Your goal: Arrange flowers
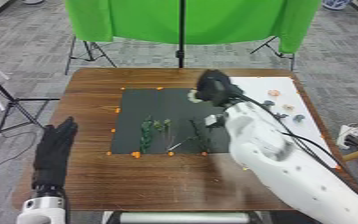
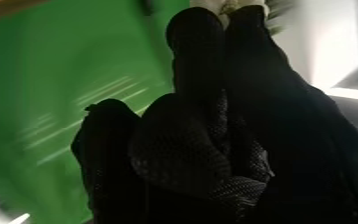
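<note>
My right hand [image 1: 213, 86] is over the far right part of the dark mat [image 1: 144, 107], with a white flower [image 1: 193, 96] beside its fingers. In the right wrist view, the fingertips of my right hand [image 2: 198, 55] pinch this white flower [image 2: 230, 5], with some green near it. Green stems [image 1: 146, 134] lie on the mat's left part, small yellowish-green sprigs [image 1: 162, 126] beside them, and another dark green stem [image 1: 198, 136] farther right. Pink [image 1: 274, 93], cream [image 1: 288, 107] and bluish [image 1: 299, 118] flower heads lie on the white sheet. My left hand [image 1: 55, 145] is open at the table's left edge, fingers straight.
Orange markers [image 1: 136, 155] dot the mat's edges. The white sheet [image 1: 316, 142] runs along the right side of the wooden table [image 1: 140, 182], partly behind my right arm. A green cloth [image 1: 131, 20] hangs on stands beyond the far edge.
</note>
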